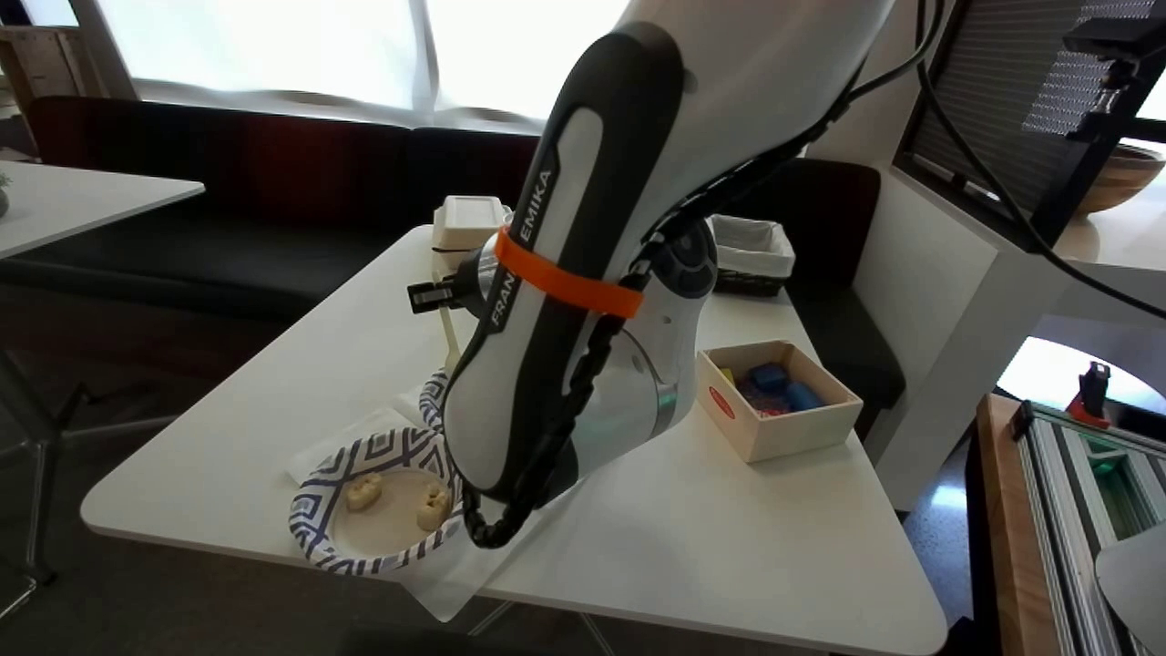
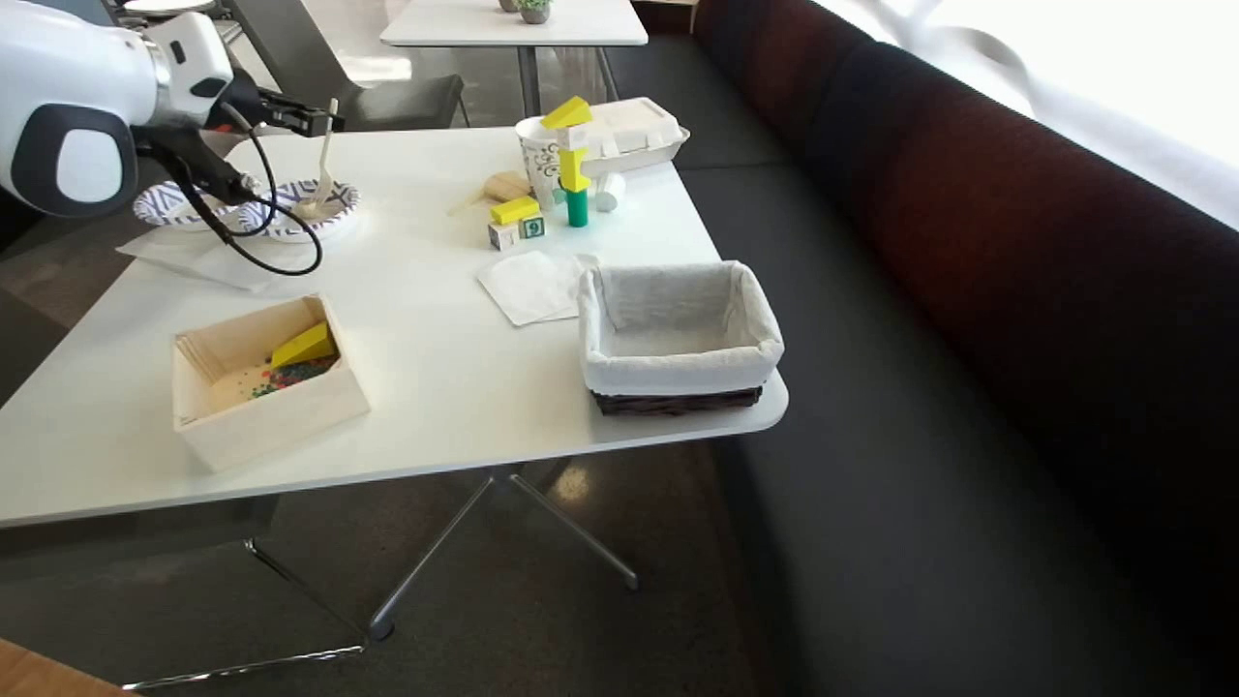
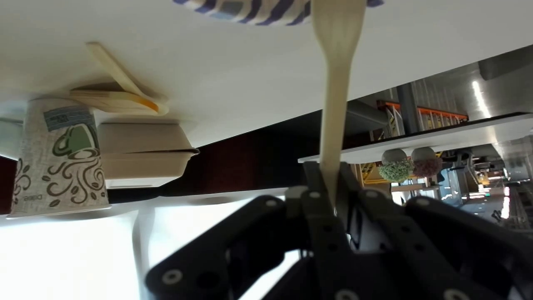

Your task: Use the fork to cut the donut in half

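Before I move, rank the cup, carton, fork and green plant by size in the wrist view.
Cup, the largest
Fork and carton: too alike to rank, the fork being nearer
Green plant, the smallest

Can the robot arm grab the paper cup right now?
Probably not: the gripper is shut on the fork, so it would likely have to put that down before taking the paper cup.

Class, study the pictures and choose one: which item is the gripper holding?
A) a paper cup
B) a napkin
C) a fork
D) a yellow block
C: the wrist view shows the gripper shut on the handle of the fork.
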Motion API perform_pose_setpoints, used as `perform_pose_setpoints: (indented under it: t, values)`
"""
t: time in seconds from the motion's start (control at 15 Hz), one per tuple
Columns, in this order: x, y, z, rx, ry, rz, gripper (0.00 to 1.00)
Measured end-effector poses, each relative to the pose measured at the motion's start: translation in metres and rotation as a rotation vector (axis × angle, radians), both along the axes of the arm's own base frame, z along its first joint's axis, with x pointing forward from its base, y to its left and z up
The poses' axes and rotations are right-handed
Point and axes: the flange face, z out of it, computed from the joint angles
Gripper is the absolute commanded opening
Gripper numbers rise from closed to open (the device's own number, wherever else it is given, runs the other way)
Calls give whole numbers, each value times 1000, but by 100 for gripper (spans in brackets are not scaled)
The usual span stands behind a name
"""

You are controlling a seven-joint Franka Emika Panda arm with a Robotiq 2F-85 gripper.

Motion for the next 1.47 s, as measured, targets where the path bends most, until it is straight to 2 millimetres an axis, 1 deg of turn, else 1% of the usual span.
perform_pose_setpoints:
  t: [0.27,0.8,1.27,1.47]
  values:
    - [-4,4,-3,2,11,8,3]
    - [-19,15,-15,1,55,34,3]
    - [-19,15,-23,20,121,39,3]
    - [-15,10,-24,48,144,25,3]
